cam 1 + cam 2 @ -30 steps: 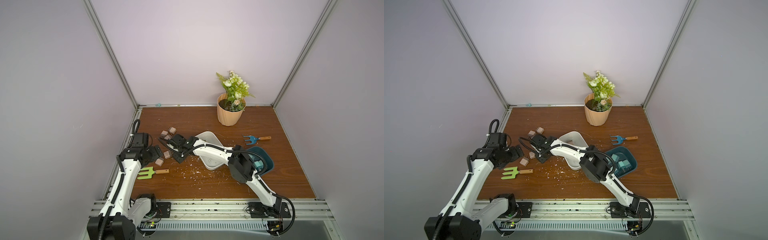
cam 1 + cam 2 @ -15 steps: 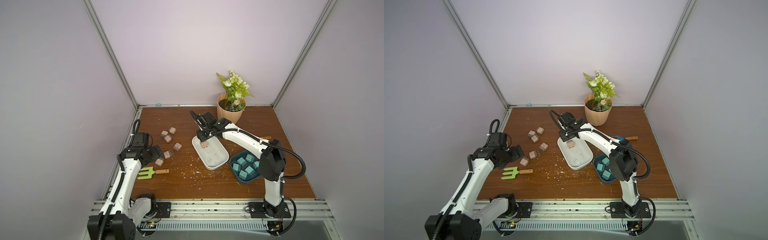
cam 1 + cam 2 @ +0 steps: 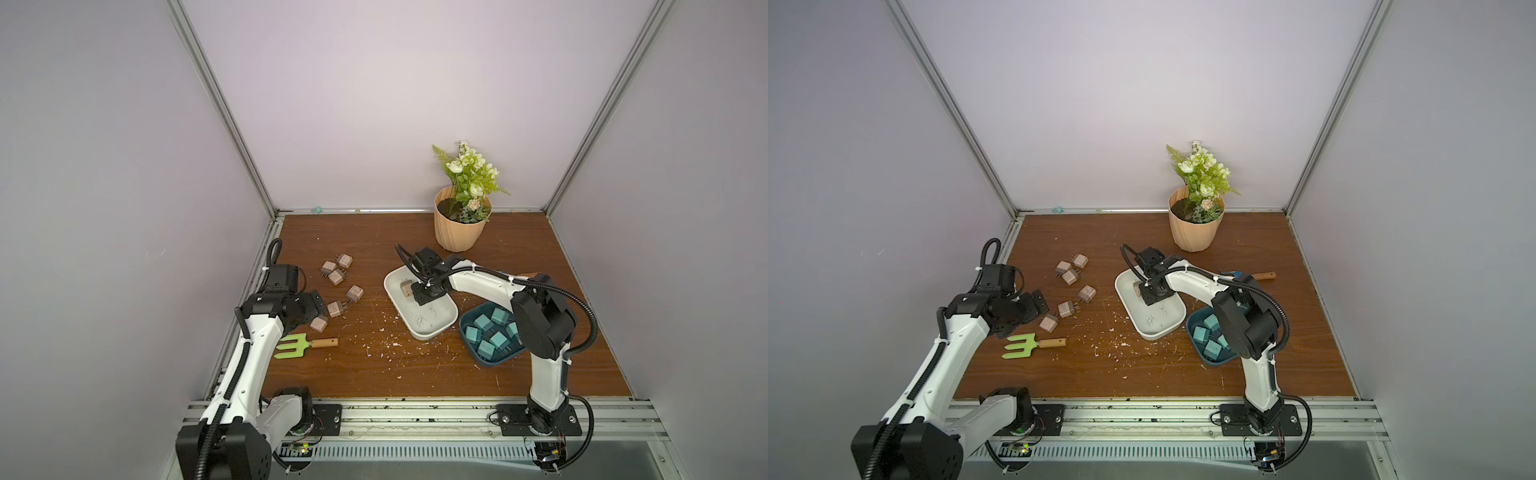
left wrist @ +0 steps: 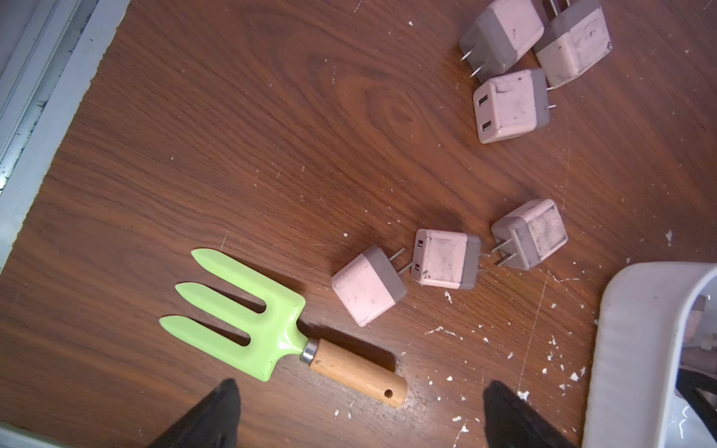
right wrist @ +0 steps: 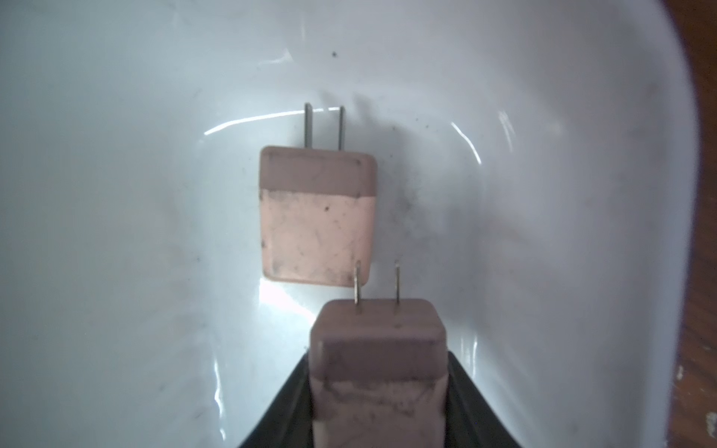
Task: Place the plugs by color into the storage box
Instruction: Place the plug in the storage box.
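Both top views look down over the whole table [image 3: 374,374]; wrist cameras hover close

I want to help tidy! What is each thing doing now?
Right arm's jaws: shut on tan cube plug.
Left arm's jaws: open, empty.
White plastic tub: holds one loose tan plug.
Teal plastic tub: holds teal cube plugs.
Six tan plugs: lying outside tubs.
Green three-pronged fork: lying flat.

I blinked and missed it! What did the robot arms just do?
The right gripper carried a tan cube-shaped plug from the loose pile rightward to the white plastic tub and lowered it in, still gripped. The open left gripper and green garden fork stayed put.
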`<move>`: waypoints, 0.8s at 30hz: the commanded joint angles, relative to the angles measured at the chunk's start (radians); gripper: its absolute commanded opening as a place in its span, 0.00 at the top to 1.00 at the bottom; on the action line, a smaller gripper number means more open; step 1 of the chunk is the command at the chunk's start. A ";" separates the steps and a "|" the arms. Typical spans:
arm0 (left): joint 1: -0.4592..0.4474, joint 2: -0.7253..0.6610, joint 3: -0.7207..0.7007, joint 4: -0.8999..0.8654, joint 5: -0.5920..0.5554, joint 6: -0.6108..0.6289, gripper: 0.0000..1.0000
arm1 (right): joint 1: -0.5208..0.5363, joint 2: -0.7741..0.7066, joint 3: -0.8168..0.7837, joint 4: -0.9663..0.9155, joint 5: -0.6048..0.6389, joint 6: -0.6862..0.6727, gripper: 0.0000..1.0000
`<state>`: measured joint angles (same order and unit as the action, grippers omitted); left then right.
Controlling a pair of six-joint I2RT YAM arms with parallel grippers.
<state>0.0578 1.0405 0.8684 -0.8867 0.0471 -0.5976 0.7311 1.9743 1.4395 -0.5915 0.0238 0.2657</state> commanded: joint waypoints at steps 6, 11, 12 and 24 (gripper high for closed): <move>0.011 0.007 0.007 -0.008 -0.004 -0.002 0.02 | 0.003 0.056 -0.001 0.010 0.006 0.017 0.51; 0.013 0.007 0.008 -0.009 -0.004 -0.001 0.02 | 0.005 0.049 0.019 -0.014 0.020 0.020 0.40; 0.011 0.007 0.009 -0.009 -0.004 0.000 0.02 | 0.007 0.036 0.029 -0.024 0.030 0.022 0.36; 0.012 0.036 0.027 0.008 -0.003 0.001 0.02 | 0.208 0.077 0.450 -0.198 0.074 0.069 0.14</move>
<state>0.0578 1.0710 0.8684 -0.8803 0.0479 -0.5945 0.8719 2.0319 1.7885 -0.7341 0.0990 0.3035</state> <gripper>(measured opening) 0.984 0.858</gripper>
